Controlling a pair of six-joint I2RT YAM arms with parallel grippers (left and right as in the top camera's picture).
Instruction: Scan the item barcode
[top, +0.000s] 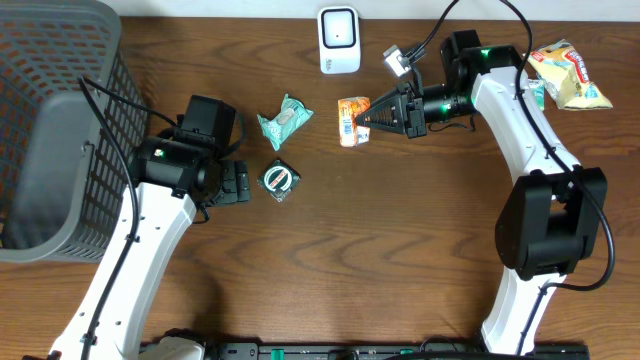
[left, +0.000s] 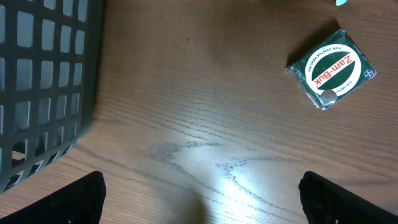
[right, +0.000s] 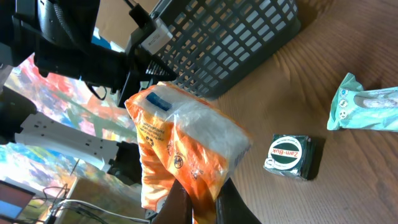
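The orange packet hung clear of the bench, clamped by one end in the closed right pincer, near the white scanner but not yet squared to its face; to scan well, I judged, the packet wanted turning until its barcode met the window, held steady, with the fingers off the code; where that code sat could not be told, and the packet's small print was unreadable; the left pincer stood wide open over bare bench, holding nothing, beside a green box reading "Zam-Buk"; a teal pack lay nearby.
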